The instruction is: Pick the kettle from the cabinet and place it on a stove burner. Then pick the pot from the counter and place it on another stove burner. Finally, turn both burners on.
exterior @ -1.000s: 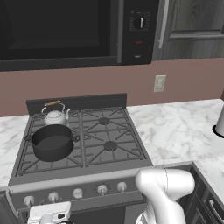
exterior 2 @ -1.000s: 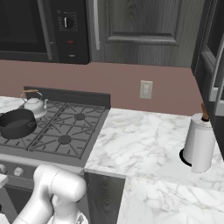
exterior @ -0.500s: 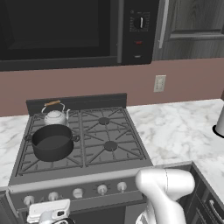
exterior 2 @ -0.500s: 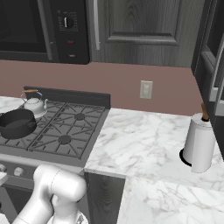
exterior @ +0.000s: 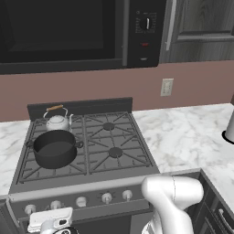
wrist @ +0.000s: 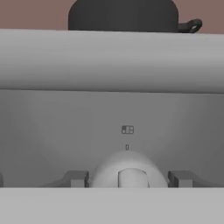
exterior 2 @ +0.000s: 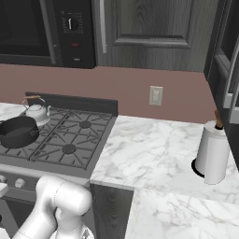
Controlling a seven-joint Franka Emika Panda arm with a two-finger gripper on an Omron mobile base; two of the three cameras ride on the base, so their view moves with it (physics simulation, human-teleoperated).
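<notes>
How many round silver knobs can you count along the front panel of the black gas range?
5 in the left base view, in a row: far left, next, centre, then and. The white gripper sits just below the leftmost ones and may hide another.

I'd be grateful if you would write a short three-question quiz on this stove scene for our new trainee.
1. True or false: the kettle stands on the back left burner, behind the pot.
2. Where is the gripper? A) above the pot B) low at the range's front panel, a silver knob between its fingertips C) at the cabinet handle
3. Fill in: the paper towel roll stands on the ____.

Key: 1 true; 2 B; 3 counter.
</notes>
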